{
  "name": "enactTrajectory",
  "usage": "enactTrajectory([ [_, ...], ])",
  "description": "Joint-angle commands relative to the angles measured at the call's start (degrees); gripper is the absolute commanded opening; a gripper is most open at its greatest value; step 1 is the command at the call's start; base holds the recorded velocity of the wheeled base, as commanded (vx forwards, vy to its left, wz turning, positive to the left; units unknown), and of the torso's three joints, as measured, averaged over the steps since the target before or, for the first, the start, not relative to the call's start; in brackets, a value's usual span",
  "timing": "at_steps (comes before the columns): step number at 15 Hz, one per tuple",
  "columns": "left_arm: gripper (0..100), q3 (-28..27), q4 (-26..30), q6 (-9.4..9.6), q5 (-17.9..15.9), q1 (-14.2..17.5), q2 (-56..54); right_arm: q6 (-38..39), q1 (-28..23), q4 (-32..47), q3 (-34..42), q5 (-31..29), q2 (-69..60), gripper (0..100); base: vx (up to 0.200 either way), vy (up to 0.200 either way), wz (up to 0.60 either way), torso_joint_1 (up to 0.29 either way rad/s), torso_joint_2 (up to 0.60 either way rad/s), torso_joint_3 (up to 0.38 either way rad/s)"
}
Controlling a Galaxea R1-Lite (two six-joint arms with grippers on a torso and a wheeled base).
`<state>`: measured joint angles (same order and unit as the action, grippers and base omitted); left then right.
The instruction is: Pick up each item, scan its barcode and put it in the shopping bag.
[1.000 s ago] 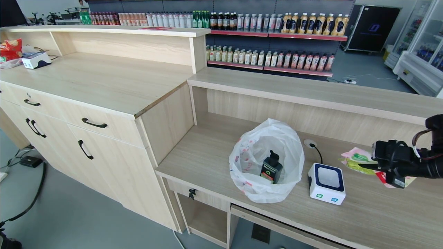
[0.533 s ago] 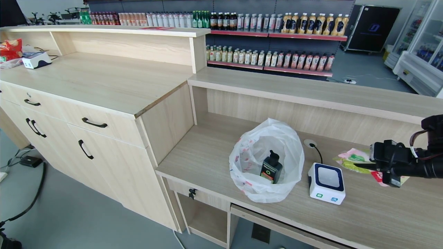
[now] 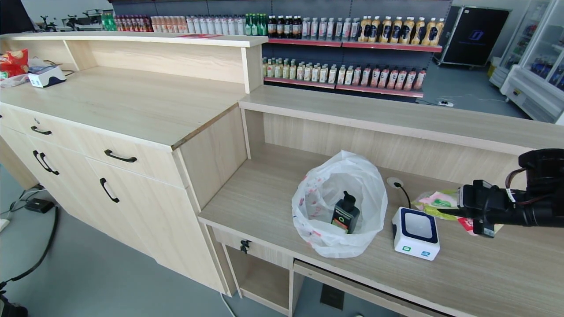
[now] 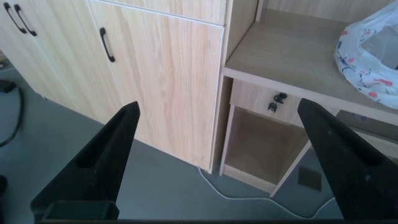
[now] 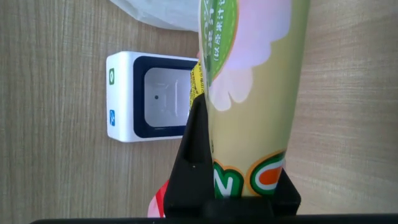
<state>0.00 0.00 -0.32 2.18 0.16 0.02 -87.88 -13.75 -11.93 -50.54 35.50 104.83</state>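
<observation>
My right gripper (image 3: 454, 212) is shut on a flat snack packet (image 3: 436, 202), pink, green and yellow, held above the counter just right of the white barcode scanner (image 3: 416, 233). In the right wrist view the packet (image 5: 255, 93) runs between the black fingers (image 5: 193, 168), with the scanner (image 5: 149, 96) on the wood beneath. The white shopping bag (image 3: 339, 204) stands open left of the scanner, a dark bottle (image 3: 346, 214) inside it. My left gripper (image 4: 217, 162) hangs open over the floor, in front of the cabinets, with the bag (image 4: 370, 53) off to one side.
A cable runs from the scanner to a grommet (image 3: 395, 182) in the lower counter (image 3: 264, 198). A raised ledge (image 3: 396, 116) backs it. A taller counter (image 3: 123, 101) at the left holds a second scanner (image 3: 46, 76) and a red bag (image 3: 14, 61). Drink shelves stand behind.
My right gripper has carried the packet leftward, closer to the scanner. The bag, bottle and scanner have stayed put.
</observation>
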Motion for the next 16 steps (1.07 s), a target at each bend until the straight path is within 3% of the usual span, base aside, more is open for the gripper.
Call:
enactTrajectory([
  [1,100,0.0,0.0,-0.03,0.02,0.02,-0.02,-0.71,-0.05,-0.11,-0.26,0.1,1.08,0,0.0,0.0,0.0,0.0,0.0,0.0],
  [14,100,0.0,0.0,-0.03,0.02,0.02,-0.02,-0.27,0.48,0.6,-0.08,0.01,0.11,0,0.0,0.0,0.0,0.0,0.0,0.0],
  [16,100,0.0,0.0,-0.03,0.02,0.02,-0.02,5.7,0.66,7.45,0.53,-0.08,-8.06,0,0.0,0.0,0.0,0.0,0.0,0.0],
])
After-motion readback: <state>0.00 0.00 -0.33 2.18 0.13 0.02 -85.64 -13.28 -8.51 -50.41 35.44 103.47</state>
